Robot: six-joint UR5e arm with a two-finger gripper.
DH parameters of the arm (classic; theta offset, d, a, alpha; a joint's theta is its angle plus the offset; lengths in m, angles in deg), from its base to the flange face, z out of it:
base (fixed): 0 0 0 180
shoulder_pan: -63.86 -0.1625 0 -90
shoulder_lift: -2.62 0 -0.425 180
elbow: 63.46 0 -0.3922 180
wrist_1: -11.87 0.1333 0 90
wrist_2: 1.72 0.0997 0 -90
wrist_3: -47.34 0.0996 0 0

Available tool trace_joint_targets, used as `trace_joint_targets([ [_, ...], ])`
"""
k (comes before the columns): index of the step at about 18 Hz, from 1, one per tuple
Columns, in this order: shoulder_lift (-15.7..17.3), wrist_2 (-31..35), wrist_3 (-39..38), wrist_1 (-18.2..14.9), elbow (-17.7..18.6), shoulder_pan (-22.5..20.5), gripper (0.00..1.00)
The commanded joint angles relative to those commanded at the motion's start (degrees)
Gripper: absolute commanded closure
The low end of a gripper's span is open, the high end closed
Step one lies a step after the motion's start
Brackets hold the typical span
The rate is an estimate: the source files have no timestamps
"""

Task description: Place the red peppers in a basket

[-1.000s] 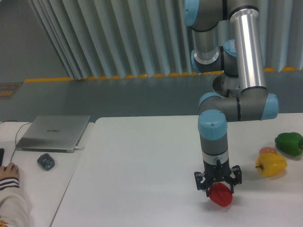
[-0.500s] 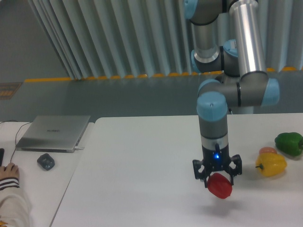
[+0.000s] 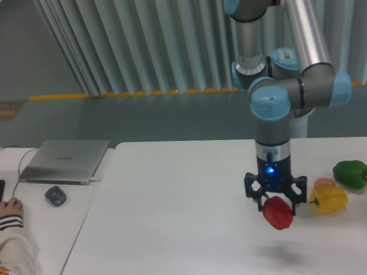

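A glossy red pepper (image 3: 278, 212) hangs in the air above the white table (image 3: 172, 217), its shadow on the tabletop below. My gripper (image 3: 275, 201) points down at a slight tilt and is shut on the pepper's top, a blue light glowing on its wrist. No basket shows anywhere in view.
A yellow pepper (image 3: 329, 198) and a green pepper (image 3: 350, 173) lie at the table's right edge, with something small and orange-pink (image 3: 324, 183) between them. On the left desk sit a closed laptop (image 3: 65, 160), a dark mouse (image 3: 55, 196) and a person's hand (image 3: 10, 208).
The arm has lifted the red pepper higher off the table and carried it to the right, toward the yellow pepper.
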Motion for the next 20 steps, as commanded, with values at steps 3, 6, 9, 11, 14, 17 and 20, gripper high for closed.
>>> trace_joint_targets([
  [3, 0.00, 0.26, 10.28, -0.26, 0.18, -2.29, 0.59],
  [6, 0.17, 0.53, 24.08, -0.18, 0.44, -5.45, 0.59],
  [9, 0.52, 0.53, 37.33, 0.00, 0.35, -9.48, 0.59],
  [11, 0.79, 0.44, 45.35, 0.09, 0.35, -12.56, 0.59],
  [14, 0.61, 0.27, 54.15, 0.35, 0.44, -16.96, 0.59],
  [17, 0.26, 0.18, 63.82, 0.35, 0.35, -20.48, 0.59],
  [20, 0.09, 0.00, 70.51, 0.44, 0.35, -23.82, 0.59],
])
